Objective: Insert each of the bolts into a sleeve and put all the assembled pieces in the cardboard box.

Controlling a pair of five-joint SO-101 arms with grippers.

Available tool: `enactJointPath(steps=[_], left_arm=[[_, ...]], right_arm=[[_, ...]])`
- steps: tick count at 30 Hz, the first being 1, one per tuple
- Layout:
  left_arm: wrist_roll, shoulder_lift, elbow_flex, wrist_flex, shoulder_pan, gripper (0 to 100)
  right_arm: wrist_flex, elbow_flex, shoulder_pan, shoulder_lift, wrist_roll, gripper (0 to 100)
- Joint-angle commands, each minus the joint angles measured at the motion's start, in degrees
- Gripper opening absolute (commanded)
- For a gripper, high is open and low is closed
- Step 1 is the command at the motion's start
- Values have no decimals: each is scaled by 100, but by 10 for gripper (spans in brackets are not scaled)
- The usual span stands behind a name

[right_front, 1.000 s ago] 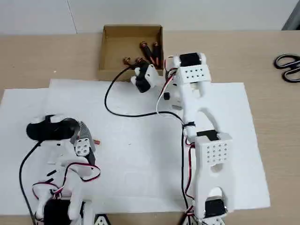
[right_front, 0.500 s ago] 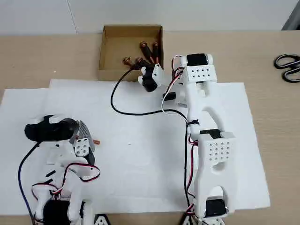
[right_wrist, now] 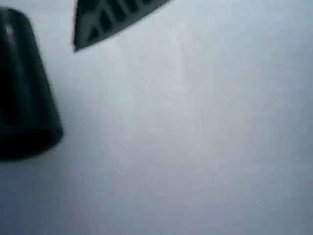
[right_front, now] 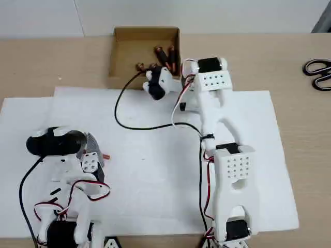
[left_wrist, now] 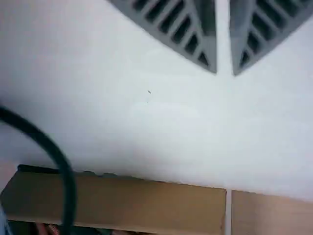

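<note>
Right arm (right_front: 213,81) leftward, beside cardboard box (right_front: 112,57).

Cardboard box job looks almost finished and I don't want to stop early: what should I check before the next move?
1. Assembled pieces in the cardboard box: ok, several copper-coloured ones lie inside.
2. Left hand empty: ok, its fingers are close together with nothing between.
3. Right hand empty: cannot tell; it sits at the box's near wall.
4. No parts left on the paper: cannot tell; a small reddish bit lies beside the left hand.
5. Black cable slack: ok, it loops loosely over the paper.
</note>
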Motion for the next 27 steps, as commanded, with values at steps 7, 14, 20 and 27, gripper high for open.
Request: enactJointPath(steps=[7, 14, 20, 27], left_arm=[[-53, -70, -207, 18, -18, 6], [-44, -70, -92, 9, -18, 6], [-44, -70, -13, 9, -18, 6], [-18, -70, -13, 9, -18, 6]], right_arm=[[-532, -237, -57, 374, 70, 207], [-541, -237, -48, 681, 53, 206], [-514, -237, -57, 831, 0, 188], [-532, -237, -154, 804, -554, 18]])
